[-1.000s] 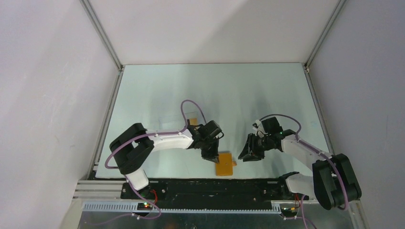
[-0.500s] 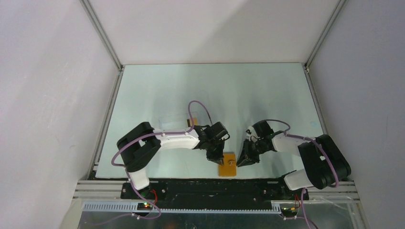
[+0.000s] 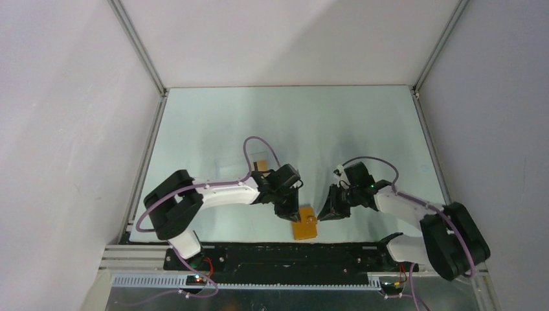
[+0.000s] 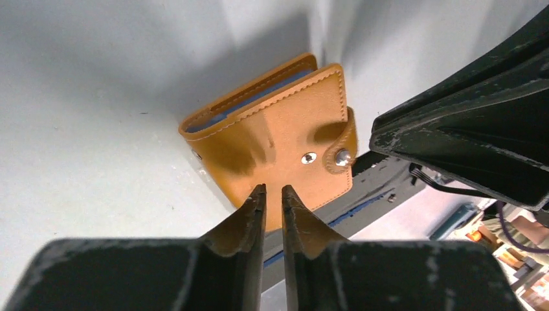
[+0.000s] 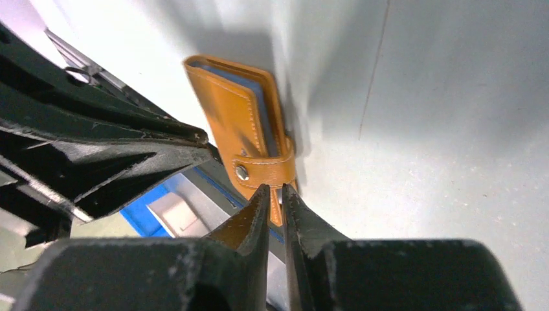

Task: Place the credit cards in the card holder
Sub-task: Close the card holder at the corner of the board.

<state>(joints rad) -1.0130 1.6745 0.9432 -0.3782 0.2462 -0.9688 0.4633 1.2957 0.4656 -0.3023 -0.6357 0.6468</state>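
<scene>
The card holder (image 3: pixel 303 227) is a closed orange wallet lying near the table's front edge, also seen as the card holder (image 4: pixel 272 139) and the card holder (image 5: pixel 234 120). Its tab clasp (image 4: pixel 342 144) wraps over the right edge. My left gripper (image 4: pixel 272 190) hovers at its left side, jaws a narrow gap apart with nothing between them. From the right, my right gripper (image 5: pixel 276 190) is shut just beside the tab clasp (image 5: pixel 277 170). One credit card (image 3: pixel 261 166) lies farther back, partly behind the left arm's cable.
A clear plastic case (image 3: pixel 236 161) lies faintly visible beside that card, behind the left arm. The table's front edge and the dark base rail (image 3: pixel 285 256) run just below the card holder. Grey walls close in the table on three sides.
My right gripper moved in to the card holder's right edge and closed beside the tab. The left gripper's jaws parted slightly, and its arm shifted a little.
</scene>
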